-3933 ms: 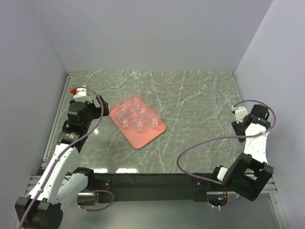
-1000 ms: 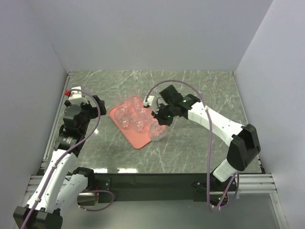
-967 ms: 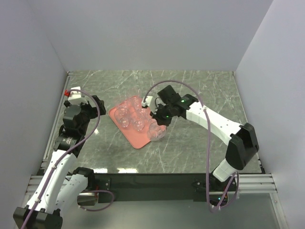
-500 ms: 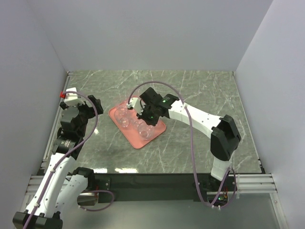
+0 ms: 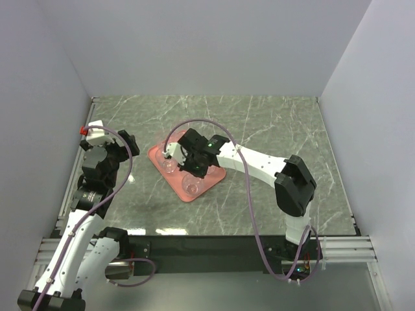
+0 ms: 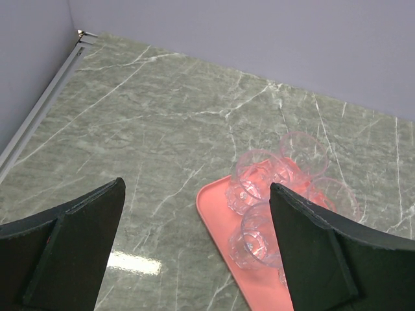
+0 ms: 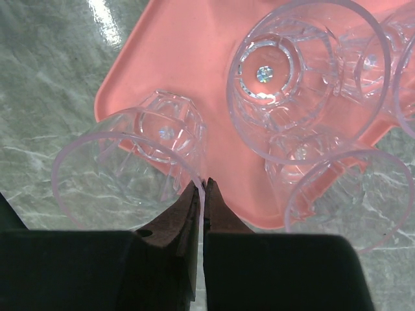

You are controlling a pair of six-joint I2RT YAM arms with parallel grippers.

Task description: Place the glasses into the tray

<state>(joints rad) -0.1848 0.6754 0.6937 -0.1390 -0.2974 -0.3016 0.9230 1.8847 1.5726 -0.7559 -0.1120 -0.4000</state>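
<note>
The salmon-pink tray lies left of the table's middle, with several clear glasses standing on it. My right gripper reaches over the tray and is shut on the rim of one glass, held over the tray's near corner. In the right wrist view the gripper pinches that glass by its thin rim above the tray, beside other glasses. My left gripper is open and empty left of the tray. Its wrist view shows the gripper, the tray and glasses.
The grey marble table is walled at the back and on both sides. A metal rail runs along its left edge. The right arm's cable loops over the table's front part.
My right arm has swung left across the table, carrying the glass from the right side to the tray's near corner. My left arm has drawn back slightly to the left.
</note>
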